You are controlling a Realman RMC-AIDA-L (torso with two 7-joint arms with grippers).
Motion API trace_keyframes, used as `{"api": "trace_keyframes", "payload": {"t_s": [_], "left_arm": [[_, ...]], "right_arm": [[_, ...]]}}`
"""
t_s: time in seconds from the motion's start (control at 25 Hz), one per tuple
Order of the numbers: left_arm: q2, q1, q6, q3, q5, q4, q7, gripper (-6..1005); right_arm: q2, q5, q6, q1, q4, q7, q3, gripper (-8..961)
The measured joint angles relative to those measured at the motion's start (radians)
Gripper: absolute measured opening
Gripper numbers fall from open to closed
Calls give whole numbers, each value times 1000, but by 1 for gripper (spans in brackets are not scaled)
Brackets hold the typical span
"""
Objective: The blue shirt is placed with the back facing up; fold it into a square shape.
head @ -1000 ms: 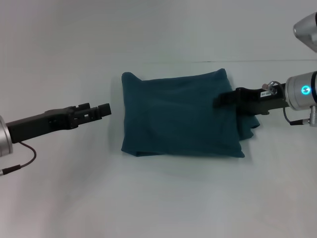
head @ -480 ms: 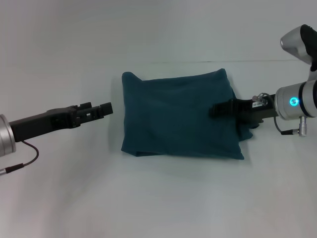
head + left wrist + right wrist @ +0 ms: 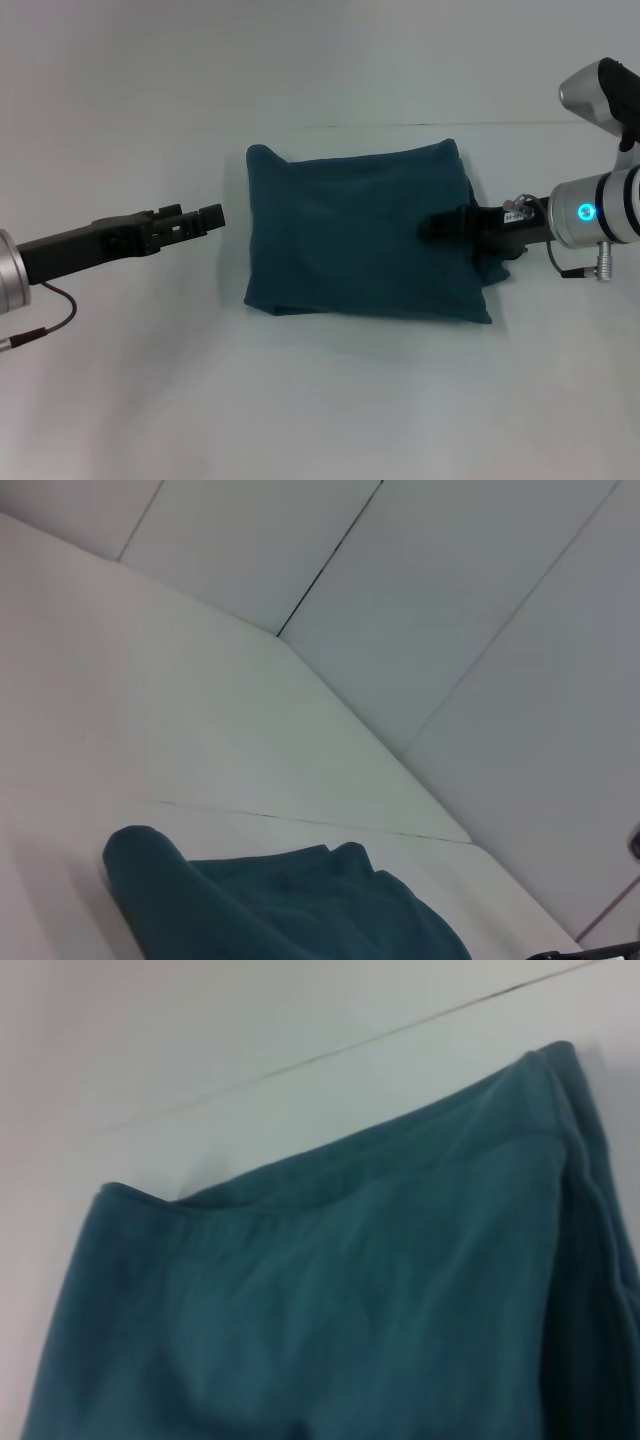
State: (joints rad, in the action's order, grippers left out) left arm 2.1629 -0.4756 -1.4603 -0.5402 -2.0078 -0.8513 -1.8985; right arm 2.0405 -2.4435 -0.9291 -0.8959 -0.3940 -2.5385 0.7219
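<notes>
folded blue shirt, white table

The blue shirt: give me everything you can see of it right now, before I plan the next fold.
The blue shirt is plain dark teal, soft and cotton-like, with no lettering showing. It lies folded into a rough rectangle on the white table, several layers thick, lightly wrinkled. Its robot-right edge is uneven, with lower layers sticking out. The right tool reaches over that edge onto the cloth; whether it grips fabric cannot be told. The left tool hangs just off the shirt's robot-left edge, apart from it.
</notes>
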Motion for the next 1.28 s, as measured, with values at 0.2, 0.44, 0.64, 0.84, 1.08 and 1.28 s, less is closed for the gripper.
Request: {"api": "trace_keyframes", "payload": {"t_s": [0.2, 0.44, 0.64, 0.84, 1.08, 1.28], "left_arm": [[0, -7, 11, -2, 7, 18, 1, 936], [0, -8, 17, -6, 12, 23, 3, 936], [0, -8, 17, -2, 13, 23, 4, 937], [0, -8, 19, -1, 24, 23, 4, 937], [0, -9, 19, -1, 27, 22, 4, 937], [-1, -9, 18, -4, 46, 22, 3, 936]], "right_arm": [[8, 70, 1, 1, 0, 43, 2, 673], [10, 94, -20, 3, -6, 58, -2, 661], [-3, 93, -42, 14, -12, 52, 5, 652], [-1, 51, -18, 16, -6, 51, 12, 642], [17, 109, 2, 19, -8, 90, 7, 631], [23, 128, 3, 18, -9, 101, 10, 621]]}}
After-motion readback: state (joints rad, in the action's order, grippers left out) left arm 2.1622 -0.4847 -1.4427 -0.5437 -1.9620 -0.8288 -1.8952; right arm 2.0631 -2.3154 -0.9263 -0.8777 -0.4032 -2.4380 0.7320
